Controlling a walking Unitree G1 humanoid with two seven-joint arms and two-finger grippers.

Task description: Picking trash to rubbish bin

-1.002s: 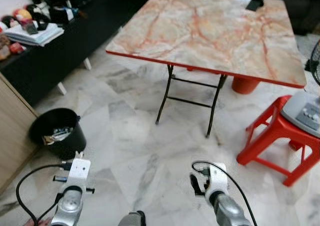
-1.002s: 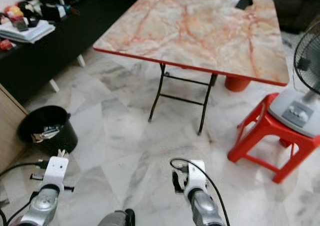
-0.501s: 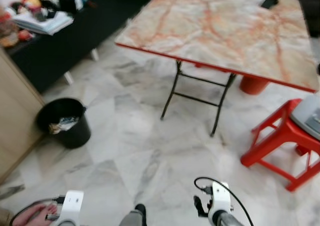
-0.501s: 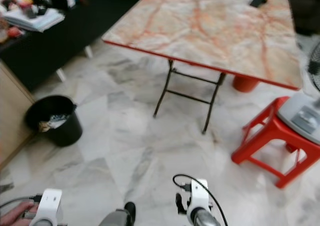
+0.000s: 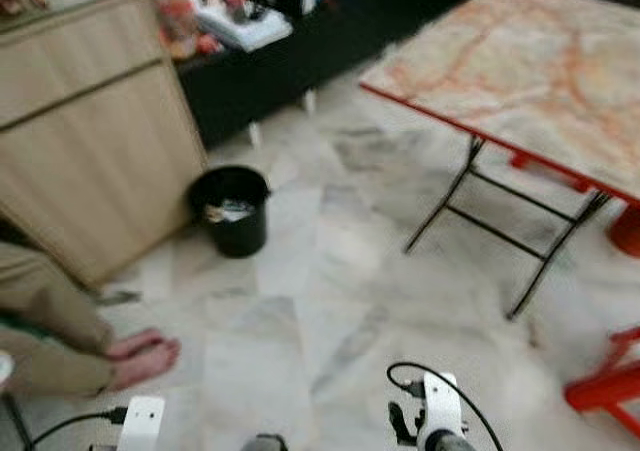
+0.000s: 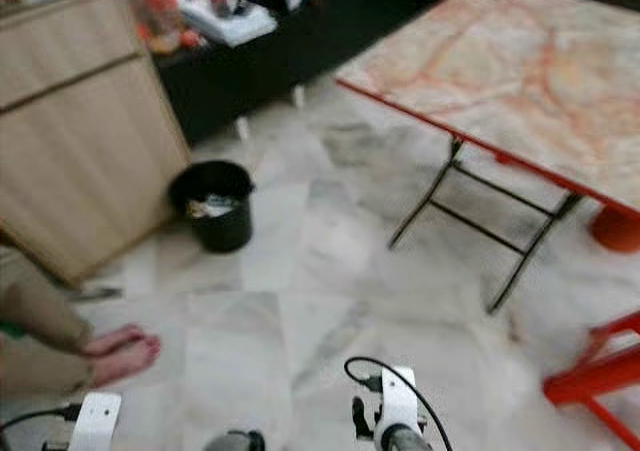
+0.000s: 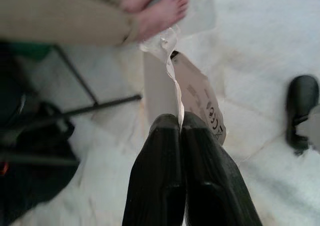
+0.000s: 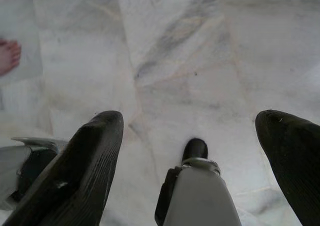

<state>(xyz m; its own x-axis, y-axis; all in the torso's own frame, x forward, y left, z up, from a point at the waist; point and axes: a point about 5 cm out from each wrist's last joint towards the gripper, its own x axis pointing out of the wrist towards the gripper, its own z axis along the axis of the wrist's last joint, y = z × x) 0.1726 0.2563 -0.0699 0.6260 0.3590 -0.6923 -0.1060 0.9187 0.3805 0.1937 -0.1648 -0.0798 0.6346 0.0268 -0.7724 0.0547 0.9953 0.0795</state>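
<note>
The black rubbish bin (image 5: 232,211) stands on the marble floor ahead and to the left, against a wooden cabinet, with some trash (image 5: 228,211) inside it. In the left wrist view my left gripper (image 7: 180,119) is shut on a flat beige and white paper wrapper (image 7: 161,83) with black print, which sticks out past the fingertips. My right gripper (image 8: 189,117) hangs open over bare floor with nothing between its fingers (image 8: 95,151). The eye views are blurred; both wrists sit at their bottom edge.
A person's bare foot (image 5: 142,357) and trouser leg rest on the floor at my left, close to the left arm. The wooden cabinet (image 5: 85,141) fills the left. A marble-top folding table (image 5: 530,81) and a red stool (image 5: 605,391) stand to the right.
The whole picture has swung to the left: the bin now lies further ahead near the centre, the table slid right, and the cabinet and a person's foot came into view.
</note>
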